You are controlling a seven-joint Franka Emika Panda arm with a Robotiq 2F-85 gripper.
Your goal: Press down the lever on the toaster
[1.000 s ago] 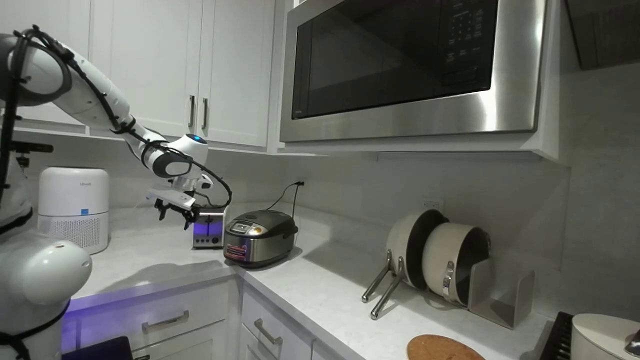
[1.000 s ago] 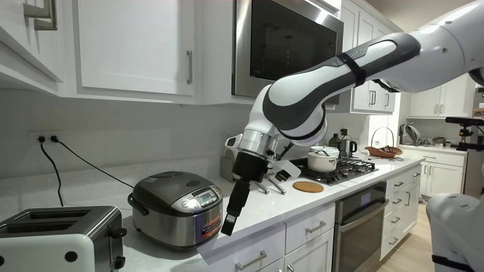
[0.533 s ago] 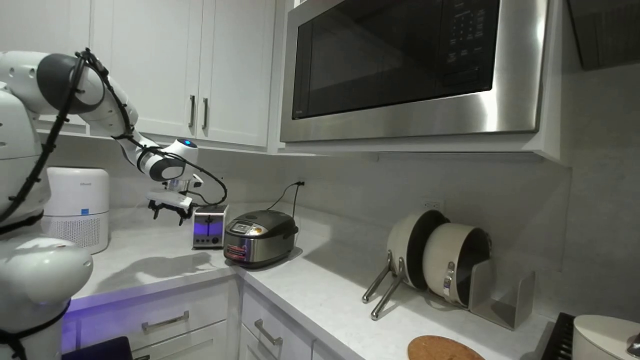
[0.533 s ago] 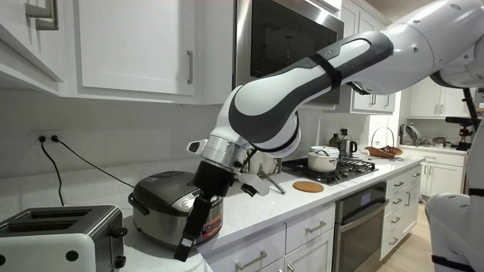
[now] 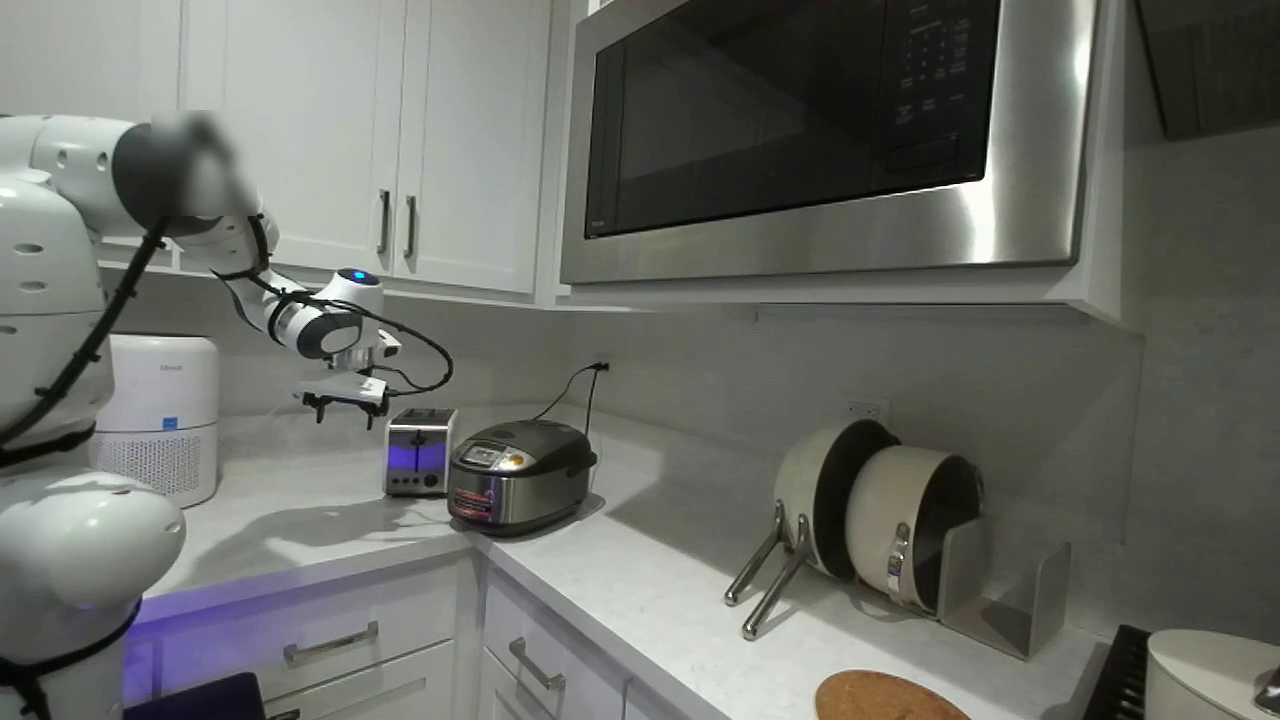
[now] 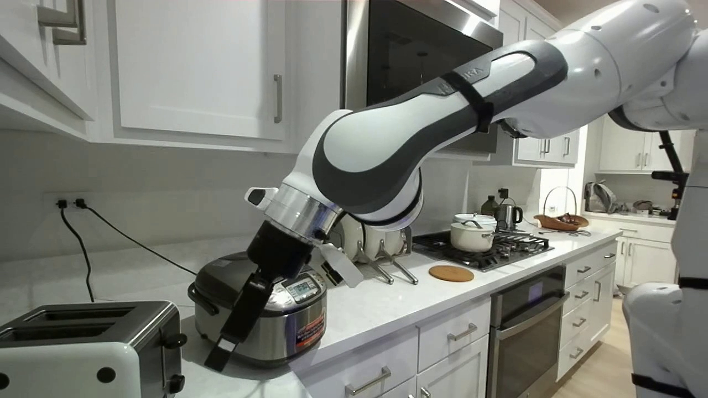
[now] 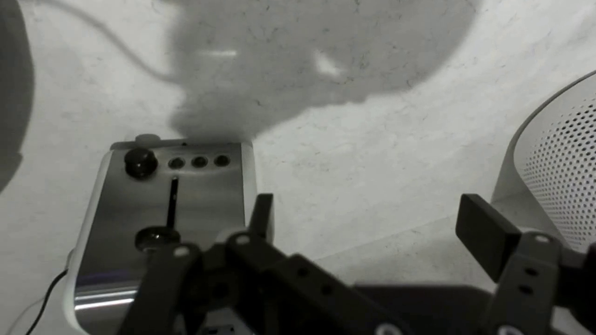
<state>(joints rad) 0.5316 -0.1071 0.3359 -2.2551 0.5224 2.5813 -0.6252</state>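
- One toaster [image 6: 83, 356] stands on the surface [image 6: 376, 301], slots [image 6: 77, 315] along its long axis, lever [image 6: 175, 340] end pointing right in an exterior view.
- Wrist view: it lies left of the gap in the claw [image 7: 372, 221].
- Both fingers [image 7: 486, 232] stand apart.

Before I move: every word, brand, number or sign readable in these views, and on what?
Likely "levoit", small, on the air purifier; its blue sticker is unreadable.
Robot arm: lettering partly under a strap, not readable whole.
Rice cooker: display and red label too blurred.
Microwave: keypad marks too small.
Oven: display too small.
Toaster: no lettering made out.
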